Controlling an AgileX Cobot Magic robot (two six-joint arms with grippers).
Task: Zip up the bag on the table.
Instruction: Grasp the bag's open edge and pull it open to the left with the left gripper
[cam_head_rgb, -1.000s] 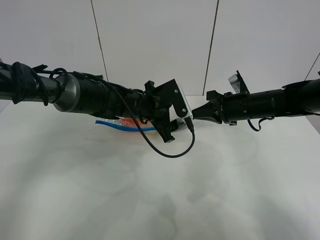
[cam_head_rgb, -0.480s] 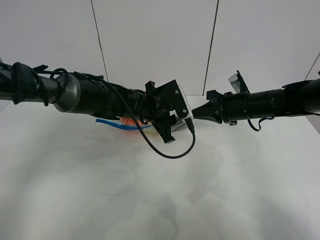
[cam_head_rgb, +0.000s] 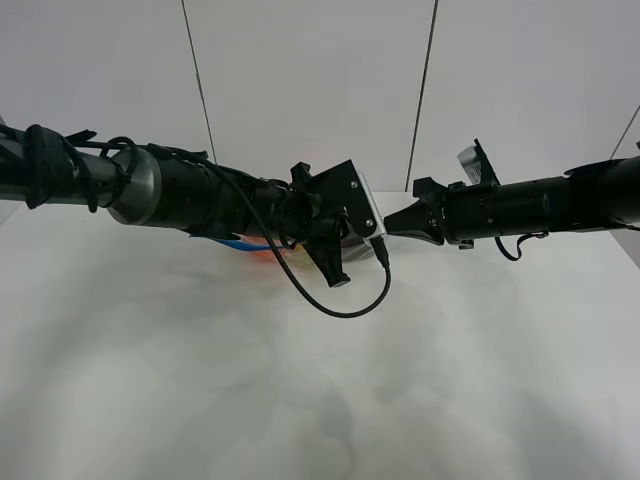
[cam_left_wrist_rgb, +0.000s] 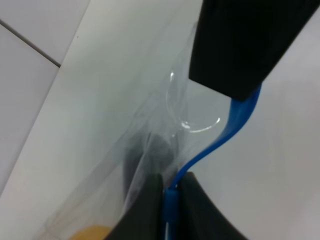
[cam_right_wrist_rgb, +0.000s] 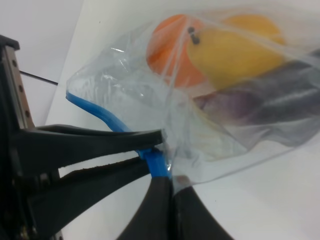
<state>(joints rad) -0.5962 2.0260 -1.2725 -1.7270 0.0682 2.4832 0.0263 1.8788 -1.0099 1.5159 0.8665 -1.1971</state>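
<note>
Left gripper and right gripper both clamp tight on zipper strip; slick strip could slip from between jaws when pulled, leaving bag unzipped.

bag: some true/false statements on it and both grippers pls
1. The left gripper is shut on the strip of the bag. True.
2. The right gripper hangs open, clear of the bag. False: it is shut on the same blue strip, next to the left gripper.
3. An orange fruit and a yellow fruit show inside the bag. True.
4. The bag is opaque black. False: it is clear plastic.
5. The bag lies at the near edge of the table. False: it is far back, under the left arm.
</note>
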